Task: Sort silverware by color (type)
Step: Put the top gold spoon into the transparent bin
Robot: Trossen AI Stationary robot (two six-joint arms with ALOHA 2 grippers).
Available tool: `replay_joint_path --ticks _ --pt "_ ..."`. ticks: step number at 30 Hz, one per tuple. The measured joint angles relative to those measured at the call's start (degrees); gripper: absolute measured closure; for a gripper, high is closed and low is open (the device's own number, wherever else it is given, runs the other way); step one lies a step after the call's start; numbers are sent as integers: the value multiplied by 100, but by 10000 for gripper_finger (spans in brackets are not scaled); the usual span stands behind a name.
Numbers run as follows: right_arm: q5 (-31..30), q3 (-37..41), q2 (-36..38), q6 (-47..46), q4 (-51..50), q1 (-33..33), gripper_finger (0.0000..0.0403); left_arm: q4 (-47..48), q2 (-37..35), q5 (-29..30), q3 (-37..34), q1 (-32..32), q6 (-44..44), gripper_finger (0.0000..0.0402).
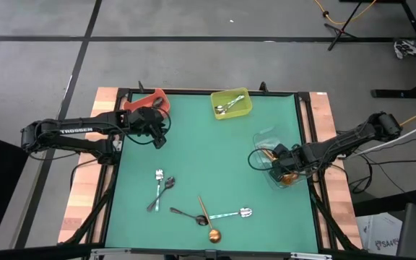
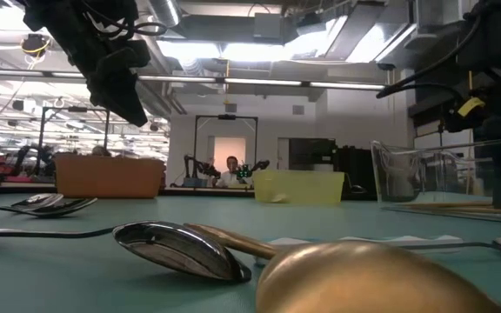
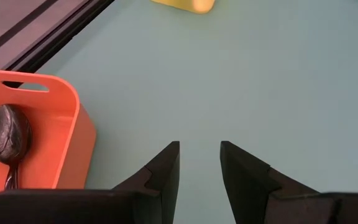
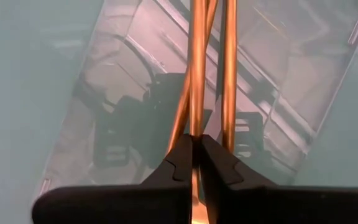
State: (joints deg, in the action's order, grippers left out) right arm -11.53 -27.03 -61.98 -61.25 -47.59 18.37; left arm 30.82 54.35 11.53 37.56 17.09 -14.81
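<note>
Right pincer (image 4: 196,167) clamped on a copper-gold spoon (image 4: 197,74) handle inside the clear bin (image 1: 279,155) at the worktop's right edge, presumably to deposit it with its likes; left pincer (image 3: 199,163) parted, empty, beside the red bin (image 3: 55,134) holding a black spoon (image 3: 8,134).

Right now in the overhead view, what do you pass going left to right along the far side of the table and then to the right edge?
Red bin → left gripper → yellow-green bin → right gripper → clear bin.
</note>
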Motion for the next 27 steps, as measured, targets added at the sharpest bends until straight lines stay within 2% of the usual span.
replay_joint_path --ticks 10,15,27 --pt "7 15 -4 20 -68 0 359 1 0 -6 0 1 -6 292" --pt "5 15 -4 20 -74 0 340 -1 0 -281 0 -1 -13 292" --pt "57 11 -4 17 -61 0 336 -34 0 -457 0 -268 -28 292"
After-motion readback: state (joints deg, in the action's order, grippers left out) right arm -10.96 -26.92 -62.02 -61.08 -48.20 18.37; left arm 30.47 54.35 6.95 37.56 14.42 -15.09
